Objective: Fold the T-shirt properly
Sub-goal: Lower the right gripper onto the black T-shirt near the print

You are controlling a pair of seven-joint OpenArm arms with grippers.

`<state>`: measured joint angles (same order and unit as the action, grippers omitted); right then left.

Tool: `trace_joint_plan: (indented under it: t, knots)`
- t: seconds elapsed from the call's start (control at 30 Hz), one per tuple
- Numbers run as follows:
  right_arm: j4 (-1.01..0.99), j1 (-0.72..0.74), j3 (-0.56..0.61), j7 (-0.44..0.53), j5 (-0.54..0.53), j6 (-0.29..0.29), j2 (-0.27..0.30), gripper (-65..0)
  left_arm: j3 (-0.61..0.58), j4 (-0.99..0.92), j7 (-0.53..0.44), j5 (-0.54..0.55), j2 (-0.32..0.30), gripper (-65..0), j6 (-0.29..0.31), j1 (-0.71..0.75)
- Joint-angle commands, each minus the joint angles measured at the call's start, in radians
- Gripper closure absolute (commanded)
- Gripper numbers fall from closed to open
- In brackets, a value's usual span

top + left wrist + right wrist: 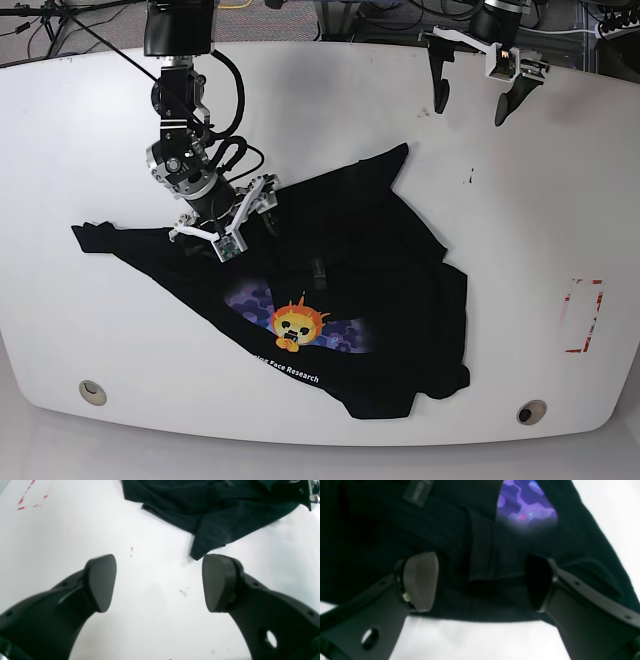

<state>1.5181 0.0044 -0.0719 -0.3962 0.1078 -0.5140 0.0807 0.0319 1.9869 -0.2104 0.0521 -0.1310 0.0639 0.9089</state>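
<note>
The shirt (340, 290) is lying crumpled in the middle of the white worktop (520, 200), nowhere near flat. One sleeve trails out toward the left edge in the base view, a pointed flap sticks up toward the far side, and the bulk of the cloth is bunched up at lower right. The sun-face print (296, 326) faces up near the front hem, with a strip of white lettering just below it.

The right end effector (232, 228) sits over the shirt's upper-left part, fingers spread, nothing pinched between them. Its wrist view shows black cloth under both pads (420, 580), a folded ridge running between them, and a patch of the purple print further ahead. The shirt's edge runs just behind the pads, with bare worktop past it. Can't tell if the pads touch the cloth or hang above it.

The left end effector (472, 95) is up near the far edge of the worktop, also spread wide and empty, well apart from the shirt. In its wrist view a dark pointed corner of the shirt (200, 552) lies just ahead of one finger (220, 582), and everything under the fingers is plain white surface.

Room-wise: lots of open worktop on the right side, apart from some red tape marks (583, 316) close to the edge. There's less room in front, since the hem gets near the front edge.
</note>
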Motion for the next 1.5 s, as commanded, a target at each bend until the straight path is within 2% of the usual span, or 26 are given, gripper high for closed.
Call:
trace_joint_plan:
  t: [0.0, 0.3, 0.5, 0.57, 0.8, 1.17, 1.27, 1.4, 1.47]
  knots:
    - [-0.017, 0.033, -0.003, 0.035, -0.007, 0.001, 0.006, -51.7, 0.001, 0.016, -0.03, 0.001, 0.0, -49.9, 0.0, 0.011]
    - [-0.107, 0.088, -0.003, 0.041, -0.007, 0.001, 0.006, -51.5, 0.001, 0.016, -0.03, -0.001, 0.001, -49.9, 0.0, 0.011]
    - [-0.159, 0.111, -0.004, 0.089, -0.007, 0.001, 0.006, -51.4, 0.001, 0.015, -0.03, -0.001, 0.001, -49.9, 0.0, 0.011]
    - [-0.178, 0.125, -0.004, 0.092, -0.007, 0.001, 0.006, -49.3, 0.0, 0.015, -0.03, -0.001, 0.001, -49.9, 0.0, 0.011]
    - [-0.25, 0.164, -0.007, 0.095, -0.009, 0.001, 0.006, -34.9, 0.001, 0.015, -0.03, -0.001, 0.001, -49.9, 0.0, 0.011]
    - [-0.239, 0.168, -0.009, 0.095, -0.015, 0.001, 0.006, -32.7, 0.001, 0.015, -0.03, -0.001, 0.001, -49.9, 0.0, 0.009]
    - [-0.239, 0.167, -0.006, 0.095, -0.015, 0.001, 0.006, -25.7, 0.001, 0.015, -0.03, -0.001, 0.001, -49.9, 0.0, 0.009]
    - [-0.239, 0.167, -0.009, 0.095, -0.013, 0.001, 0.006, -5.2, 0.001, 0.015, -0.03, -0.001, 0.001, -49.9, 0.0, 0.009]
    - [-0.238, 0.164, -0.009, 0.092, -0.007, 0.002, 0.004, 0.0, 0.001, 0.015, -0.03, -0.001, 0.001, -49.9, 0.0, 0.009]
